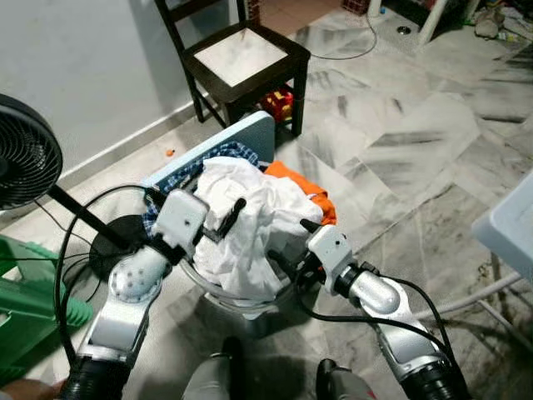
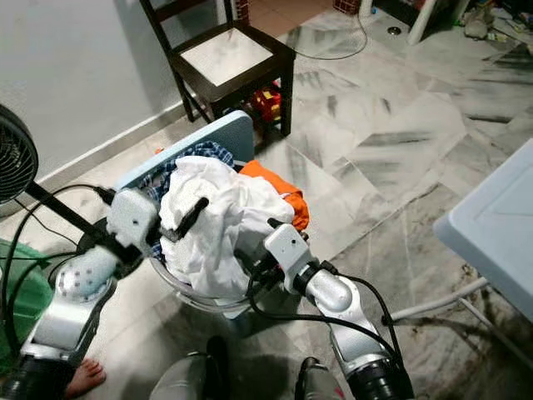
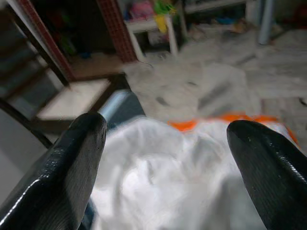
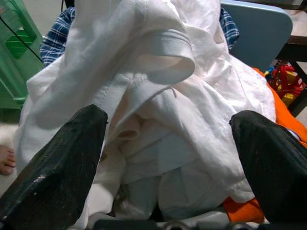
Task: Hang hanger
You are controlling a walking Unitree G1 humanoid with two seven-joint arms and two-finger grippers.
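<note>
My left gripper (image 1: 231,215) sits above the left side of the laundry pile with its fingers spread wide and nothing between them; my right gripper (image 1: 283,260) is low at the near edge of the basket (image 2: 179,292), also spread wide and empty, facing the white shirt (image 4: 158,110). I can't make out a hanger anywhere — if one is here it is buried under the clothes or out of frame. So I judge I'm at the very start: finding the hanger or the garment that goes with it. The next move probably calls for closing on a fold of the white shirt and lifting it clear to see what lies beneath — soft cloth, so it will drape and drag the orange garment (image 1: 310,190) and the blue checked cloth (image 2: 171,173) with it.

The floor (image 1: 416,142) is grey marbled tile. A dark wooden chair (image 1: 241,58) stands beyond the basket, a black fan (image 1: 25,162) to the far left, and a pale table edge (image 2: 500,225) to the right.
</note>
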